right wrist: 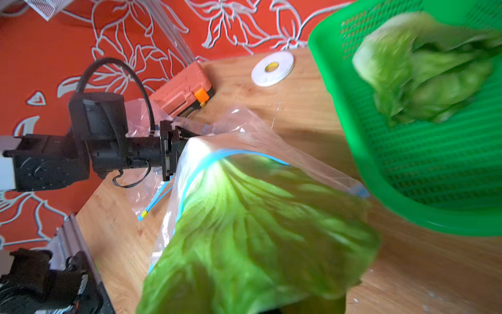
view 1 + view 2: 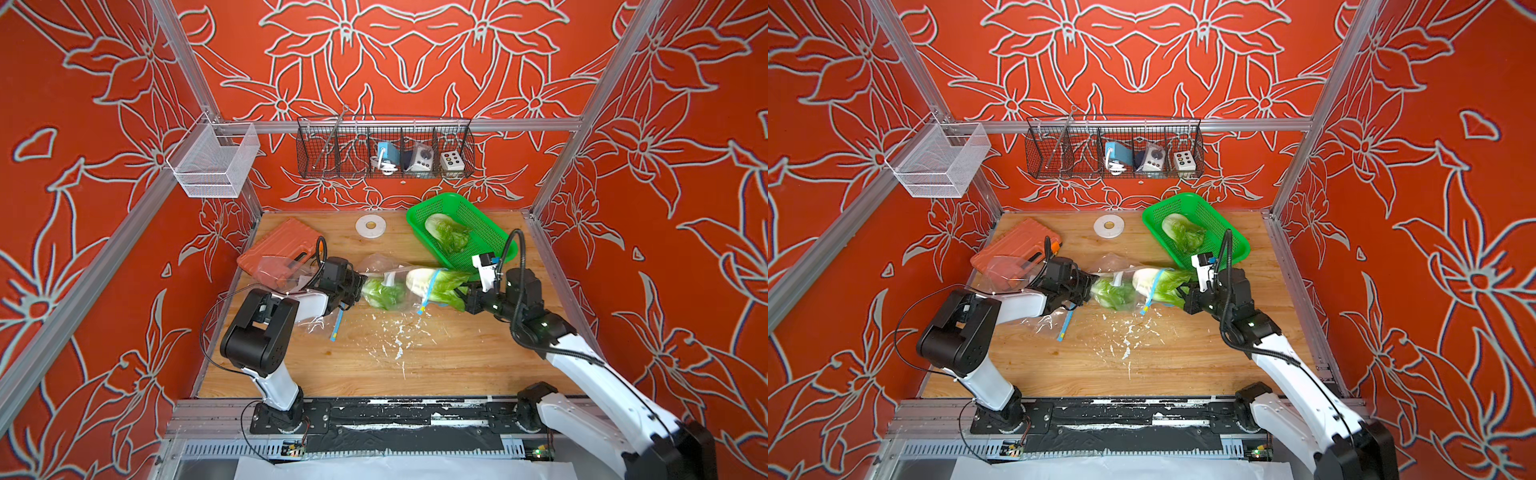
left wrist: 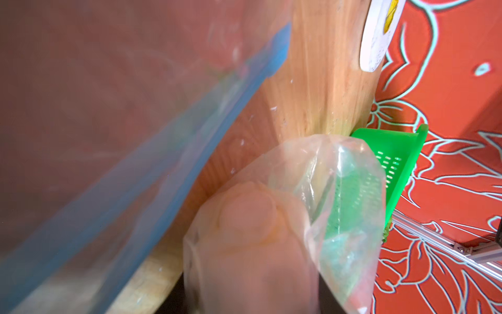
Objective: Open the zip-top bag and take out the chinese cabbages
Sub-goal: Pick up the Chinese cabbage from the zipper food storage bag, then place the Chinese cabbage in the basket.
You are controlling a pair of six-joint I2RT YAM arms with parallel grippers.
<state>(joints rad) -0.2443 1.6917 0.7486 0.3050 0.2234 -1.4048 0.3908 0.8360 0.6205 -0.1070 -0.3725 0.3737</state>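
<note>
Right gripper (image 2: 462,293) pinches a chinese cabbage (image 2: 422,279) by its leaves, half out of the zip-top bag (image 2: 374,264) that left gripper (image 2: 360,285) clamps.

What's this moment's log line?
left tool: shut on closed end of clear zip-top plastic bag | right tool: shut on white-and-green chinese cabbage half out of bag | inside bag: second cabbage | green plastic basket: third cabbage

- Three chinese cabbages (image 2: 422,281): two mid-frame, one up and right of them.
- Two clear zip-top bags (image 2: 376,266) with blue strips, mid-frame.
- One green basket (image 2: 494,232), right of centre.
- One orange case (image 2: 278,245), left of centre.
- One tape roll (image 2: 370,226), centre.
- One white mesh basket (image 2: 208,166), upper left.
- One black wire basket (image 2: 353,166), upper centre.
- Two robot arms (image 2: 266,328), lower frame.
</note>
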